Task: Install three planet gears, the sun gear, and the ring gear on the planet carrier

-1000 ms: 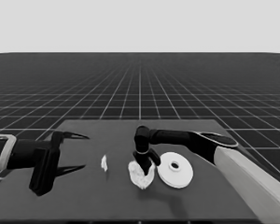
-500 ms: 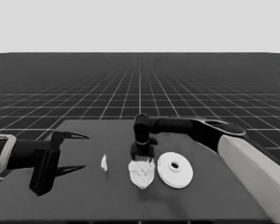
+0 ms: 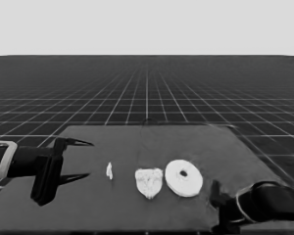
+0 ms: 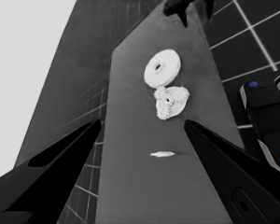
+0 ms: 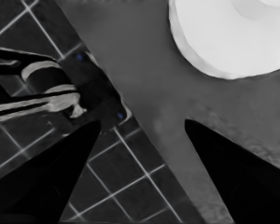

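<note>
We see the larger round part (image 3: 183, 177) just beside the gear-laden smaller round part (image 3: 149, 182), nearer our spread, empty right hand (image 3: 216, 208).

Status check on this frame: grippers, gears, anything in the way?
Left gripper parked open over the table's left end. Right gripper open, empty, at the near right corner. Gears clustered on the smaller round part; larger round part beside it, not yet fitted. Nothing blocking.

No text, label, brand, number or sign can be read in any of the views.
</note>
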You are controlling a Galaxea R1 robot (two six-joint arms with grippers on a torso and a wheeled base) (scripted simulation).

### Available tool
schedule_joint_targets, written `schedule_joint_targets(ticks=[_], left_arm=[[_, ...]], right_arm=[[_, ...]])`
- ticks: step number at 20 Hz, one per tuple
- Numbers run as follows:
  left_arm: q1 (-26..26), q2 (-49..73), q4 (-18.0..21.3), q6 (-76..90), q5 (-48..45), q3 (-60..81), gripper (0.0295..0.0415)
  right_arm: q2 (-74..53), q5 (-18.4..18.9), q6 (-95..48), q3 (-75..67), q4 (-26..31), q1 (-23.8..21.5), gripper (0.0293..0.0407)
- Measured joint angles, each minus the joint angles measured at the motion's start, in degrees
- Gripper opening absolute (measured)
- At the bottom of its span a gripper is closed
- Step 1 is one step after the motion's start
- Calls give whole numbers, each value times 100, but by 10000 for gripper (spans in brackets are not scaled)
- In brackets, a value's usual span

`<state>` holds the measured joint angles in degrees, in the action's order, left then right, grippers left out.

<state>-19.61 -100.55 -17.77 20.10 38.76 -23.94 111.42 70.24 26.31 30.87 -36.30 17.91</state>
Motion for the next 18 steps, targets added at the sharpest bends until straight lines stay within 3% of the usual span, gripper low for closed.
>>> schedule_joint_targets(ticks=[6,7,8,9,12,16,18], left_arm=[[0,0,0,0,0,0,385],[0,0,0,0,0,0,385],[0,0,0,0,0,0,385],[0,0,0,0,0,0,385],[0,0,0,0,0,0,385],[0,0,0,0,0,0,385],[0,0,0,0,0,0,385]], right_arm=[[-1023,-252,-787,-837,-351,233,385],[603,1503,1970,134,1325,-1466,396],[1891,1736,3411,1549,2140,-2043,393],[2507,1731,3909,2626,2489,-2148,389],[3202,1724,4256,4096,2855,-2176,385],[3378,1729,4290,4492,2936,-2170,385],[3500,1416,4146,4828,2214,-1383,385]])
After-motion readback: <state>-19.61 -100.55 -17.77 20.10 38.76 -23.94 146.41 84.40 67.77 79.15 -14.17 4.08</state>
